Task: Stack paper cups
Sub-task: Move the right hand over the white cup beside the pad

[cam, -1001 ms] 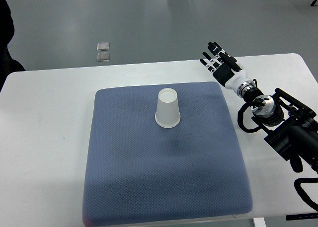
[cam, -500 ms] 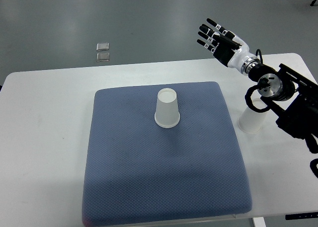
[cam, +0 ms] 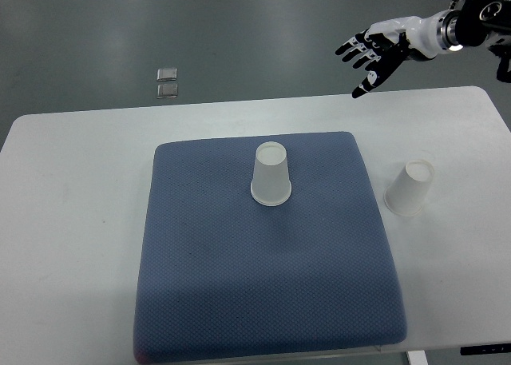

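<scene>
White paper cup, inverted (cam: pixel 271 176): stands mouth-down, base uppermost, tapered wall plain and unmarked; placed slightly above the centre of the frame on the upper middle of a blue-grey textured square pad (cam: pixel 263 285). Second white paper cup, inverted (cam: pixel 409 188): same form, leaning slightly in the view, set on the bare white tabletop (cam: pixel 72 221) just right of the pad's right edge, well apart from the first cup. Pad: covers the middle of the table, corners rounded. Right hand, black and white with jointed fingers (cam: pixel 373 50): upper right of the frame, raised beyond the table's far edge, fingers spread and holding nothing. Two small clear square tiles (cam: pixel 166 81): on the grey floor, upper left of the frame, one above the other.
</scene>
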Action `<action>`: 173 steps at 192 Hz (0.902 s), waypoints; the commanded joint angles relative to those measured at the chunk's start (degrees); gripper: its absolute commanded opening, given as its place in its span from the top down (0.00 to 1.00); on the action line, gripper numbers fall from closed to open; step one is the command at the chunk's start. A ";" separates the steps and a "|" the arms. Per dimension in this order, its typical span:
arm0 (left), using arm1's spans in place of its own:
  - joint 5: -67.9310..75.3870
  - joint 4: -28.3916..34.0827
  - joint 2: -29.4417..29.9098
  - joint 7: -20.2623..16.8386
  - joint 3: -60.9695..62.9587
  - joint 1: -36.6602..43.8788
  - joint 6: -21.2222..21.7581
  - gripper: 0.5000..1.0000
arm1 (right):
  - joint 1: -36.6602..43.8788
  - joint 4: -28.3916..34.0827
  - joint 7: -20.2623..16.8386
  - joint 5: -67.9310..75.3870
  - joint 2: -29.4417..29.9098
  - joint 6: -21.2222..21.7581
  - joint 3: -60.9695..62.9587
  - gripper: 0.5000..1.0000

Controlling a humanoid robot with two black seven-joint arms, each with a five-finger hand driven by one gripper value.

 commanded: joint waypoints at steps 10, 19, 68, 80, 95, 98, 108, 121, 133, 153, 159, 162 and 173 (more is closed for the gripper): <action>-0.04 -0.40 0.00 0.00 0.00 0.00 -0.06 0.00 | 14.34 8.74 -0.11 -5.81 0.67 7.57 -13.79 0.16; -0.04 -0.40 0.00 0.00 0.17 0.00 0.02 0.00 | 19.35 11.82 -0.29 -8.53 1.37 9.94 -17.57 0.16; 0.05 -1.19 0.00 0.00 0.44 0.00 -0.06 0.00 | 35.79 23.25 -0.81 -14.25 2.43 12.08 -25.40 0.16; 0.05 -1.28 0.00 0.00 0.44 0.00 0.02 0.00 | 37.37 23.86 -0.81 -14.25 2.17 12.08 -25.49 0.16; 0.05 -1.28 0.00 0.09 0.44 0.00 0.02 0.00 | 38.96 24.83 -0.81 -13.98 1.46 12.08 -25.58 0.16; 0.05 -1.28 0.00 0.09 0.44 0.00 0.02 0.00 | 39.13 25.01 -0.81 -13.98 1.37 12.08 -25.58 0.16; 0.05 -1.28 0.00 0.09 0.35 0.00 0.02 0.00 | 39.66 26.06 -0.81 -13.98 0.85 12.08 -25.66 0.16; -0.04 -1.19 0.00 0.09 0.35 0.00 0.02 0.00 | 39.57 26.06 -0.90 -13.98 0.50 12.08 -25.66 0.16; -0.04 -1.19 0.00 0.09 0.35 0.00 0.02 0.00 | 38.70 25.53 -0.81 -14.07 0.58 12.08 -25.66 0.16; -0.04 -0.93 0.00 0.09 0.44 0.00 0.02 0.00 | 33.51 24.74 -0.90 -14.16 1.20 9.25 -25.66 0.16; -0.04 -0.84 0.00 0.09 0.44 0.00 0.02 0.00 | 31.76 24.30 -0.99 -14.07 1.46 6.62 -25.58 0.16; -0.04 -0.75 0.00 0.09 0.44 0.00 0.02 0.00 | 31.14 24.04 -0.99 -14.16 1.55 5.82 -25.58 0.16; -0.04 -0.66 0.00 0.09 0.44 0.00 0.02 0.00 | 27.88 22.81 -1.78 -14.16 2.43 2.48 -25.58 0.16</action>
